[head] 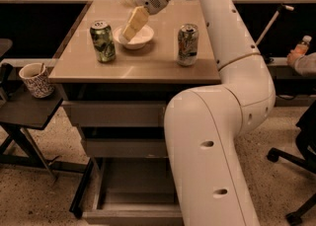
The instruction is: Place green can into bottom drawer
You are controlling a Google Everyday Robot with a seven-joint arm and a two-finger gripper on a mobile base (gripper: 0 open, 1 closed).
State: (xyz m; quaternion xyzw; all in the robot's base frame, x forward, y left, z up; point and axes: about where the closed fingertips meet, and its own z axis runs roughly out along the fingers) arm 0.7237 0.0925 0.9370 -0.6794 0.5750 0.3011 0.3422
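Observation:
The green can (102, 41) stands upright on the left part of the tabletop (148, 67); it is dark green and mottled, with a silver top. My gripper (131, 25) hangs over the white bowl (143, 37), just right of the green can and apart from it, holding nothing that I can see. The bottom drawer (129, 190) is pulled out near the floor, a wide grey tray partly hidden by my arm (212, 141).
A paler white-and-green can (187, 45) stands on the right of the tabletop. Two upper grey drawers (113, 114) are shut. A patterned mug (35, 79) sits on a dark side table at left. An office chair (301, 156) stands at right.

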